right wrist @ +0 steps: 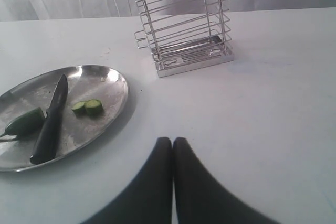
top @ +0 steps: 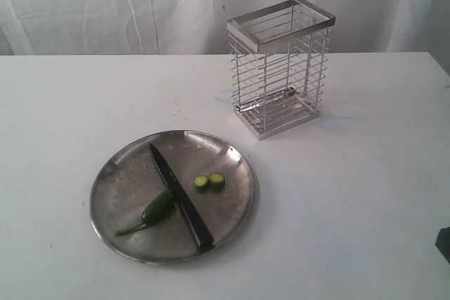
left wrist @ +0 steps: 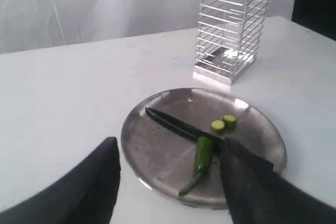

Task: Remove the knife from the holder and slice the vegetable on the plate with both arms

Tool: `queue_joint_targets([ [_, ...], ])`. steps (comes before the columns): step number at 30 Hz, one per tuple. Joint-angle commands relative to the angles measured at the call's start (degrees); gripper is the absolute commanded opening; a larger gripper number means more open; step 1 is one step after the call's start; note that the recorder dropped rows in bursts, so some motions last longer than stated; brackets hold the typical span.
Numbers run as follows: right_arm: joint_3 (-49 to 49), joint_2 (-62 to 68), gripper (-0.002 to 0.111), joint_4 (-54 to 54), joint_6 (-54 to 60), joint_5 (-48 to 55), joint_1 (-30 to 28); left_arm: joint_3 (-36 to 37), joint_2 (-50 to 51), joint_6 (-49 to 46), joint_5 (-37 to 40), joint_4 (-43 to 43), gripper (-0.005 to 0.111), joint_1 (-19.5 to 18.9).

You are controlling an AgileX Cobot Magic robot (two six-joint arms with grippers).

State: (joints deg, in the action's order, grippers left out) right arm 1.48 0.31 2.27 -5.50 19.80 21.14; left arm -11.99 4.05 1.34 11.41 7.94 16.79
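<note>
- White tabletop (top: 365, 194) with a pale curtain (top: 105, 5) hanging behind it; that is all my surroundings.
- My left gripper (left wrist: 168, 148) hangs back short of the plate (top: 123, 180), its jaws spread wide with nothing between them.
- My right gripper (right wrist: 172, 141) hovers over bare table off to the side of the plate, its jaws pressed together and empty.
- I see the knife (top: 179, 198) out of the holder (top: 281, 68) and lying flat across the plate on a slant, handle toward the near rim and tip pointing toward the far side.
- I count the vegetable (top: 158, 207) as one green stub with its stem, and its cut end looks to touch the blade.
- Two round slices (top: 209, 181) lie side by side, touching, on the other side of the blade.
- Counted: one plate, one knife, one holder, one pepper stub, two slices, two grippers.
- My judgement: the fetching is done and slicing has begun, with two cuts made. Most of the pepper is uncut, so either I take the knife up again for more cuts or the job ends here.
- I see the holder upright beyond the plate, apart from it, with no knife inside.
</note>
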Motion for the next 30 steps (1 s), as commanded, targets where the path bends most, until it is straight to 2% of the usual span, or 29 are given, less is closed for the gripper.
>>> queue_joint_targets([
  [1,-0.26,-0.31,0.000,-0.25,0.35,-0.18,-0.34,8.19,-4.05,3.92,-5.87,-0.90,0.060,-0.15],
  [4,-0.26,-0.31,0.000,-0.25,0.35,-0.18,-0.34,11.99,-4.05,5.77,-7.58,-1.01,0.060,-0.15],
  [10,-0.26,-0.31,0.000,-0.25,0.35,-0.18,-0.34,11.99,-4.05,5.72,-6.28,-1.29,0.060,-0.15],
  [17,-0.26,-0.31,0.000,-0.25,0.35,-0.18,-0.34,11.99,-4.05,-0.10,-6.28,-1.41,0.060,-0.15],
  [30,-0.26,-0.31,0.000,-0.25,0.35,-0.18,-0.34,11.99,-4.05,-0.10,-6.28,-1.41,0.060,-0.15],
])
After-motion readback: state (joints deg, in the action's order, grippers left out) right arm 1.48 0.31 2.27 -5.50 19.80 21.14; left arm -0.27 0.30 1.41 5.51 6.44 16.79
